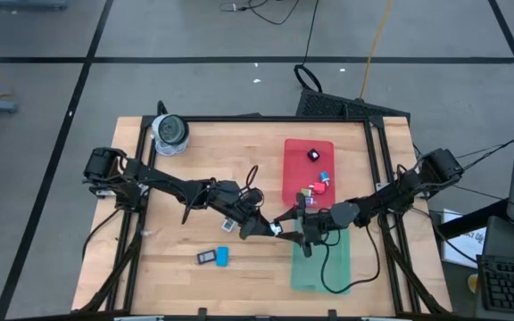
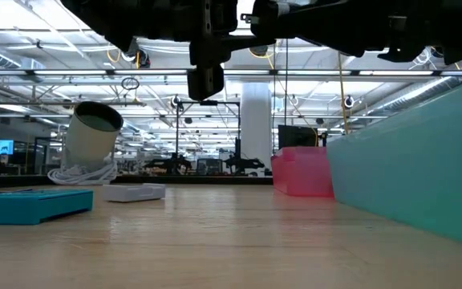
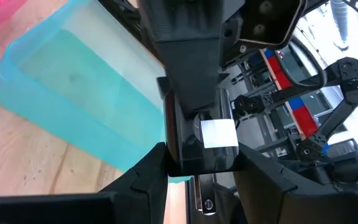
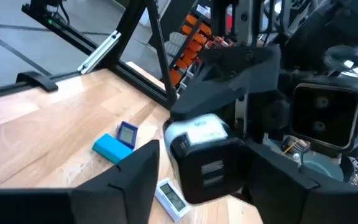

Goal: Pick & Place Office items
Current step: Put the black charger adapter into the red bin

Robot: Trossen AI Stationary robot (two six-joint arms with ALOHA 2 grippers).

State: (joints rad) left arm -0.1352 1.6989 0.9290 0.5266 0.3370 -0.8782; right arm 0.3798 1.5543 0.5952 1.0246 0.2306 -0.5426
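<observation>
Above the table's middle, my left gripper [image 1: 261, 226] and right gripper [image 1: 294, 226] meet tip to tip around one dark block with a white label [image 1: 277, 229]. It shows between my left fingers [image 3: 207, 149] and between my right fingers [image 4: 207, 165]. Only my left gripper is shut on it. A blue bar [image 1: 222, 257], a small dark piece [image 1: 207, 258] and a white tag [image 1: 227, 226] lie flat on the wood. In the red tray [image 1: 294, 169] lie a black bit [image 1: 313, 154], a blue one [image 1: 324, 176] and a red one [image 1: 321, 186]. My left gripper pinches the dark block's labelled end [image 3: 218, 133] between its two fingers, coming level from the table's left. The block is lifted clear of the table. My right gripper is closing on the same block at its dark lower body [image 4: 211, 174] with both fingers, coming level from the table's right side. The white-topped end [image 4: 199, 130] faces the left gripper beyond it.
A green tray [image 1: 309, 267] sits just near of the grippers with a black cable [image 1: 328, 272] looped across it. The red tray is just beyond them. A grey roll [image 1: 169, 132] stands at the far left corner. Bare wood [image 1: 168, 205] lies under the left arm.
</observation>
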